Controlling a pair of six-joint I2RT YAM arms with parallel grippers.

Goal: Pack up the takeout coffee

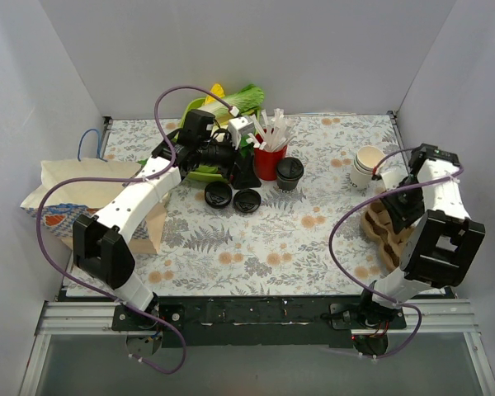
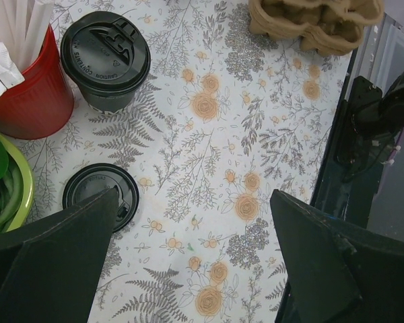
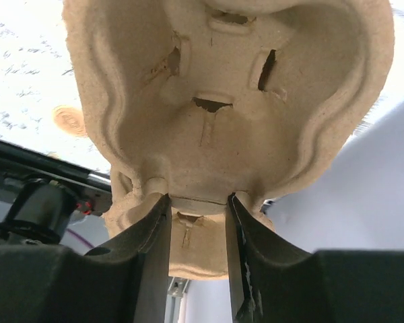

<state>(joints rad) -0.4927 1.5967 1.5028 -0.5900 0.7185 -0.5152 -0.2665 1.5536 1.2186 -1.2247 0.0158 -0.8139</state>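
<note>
The takeout coffee [image 1: 289,173] is a small paper cup with a round black lid. It stands beside the red straw holder [image 1: 270,161] at the back centre, and also shows in the left wrist view [image 2: 104,60]. My left gripper [image 1: 241,172] is open and empty, hovering over the table left of the cup [image 2: 192,256]. My right gripper [image 1: 393,210] is shut on a ridge of the brown pulp cup carrier [image 1: 384,235] at the right. The right wrist view shows the carrier [image 3: 222,101] pinched between the fingers [image 3: 197,208].
Two loose black lids [image 1: 218,195] [image 1: 247,200] lie in front of the left gripper; one shows in the left wrist view [image 2: 97,192]. Stacked white cups [image 1: 368,165] stand back right. A paper bag [image 1: 91,198] lies at the left. A green bowl of vegetables [image 1: 200,169] sits behind.
</note>
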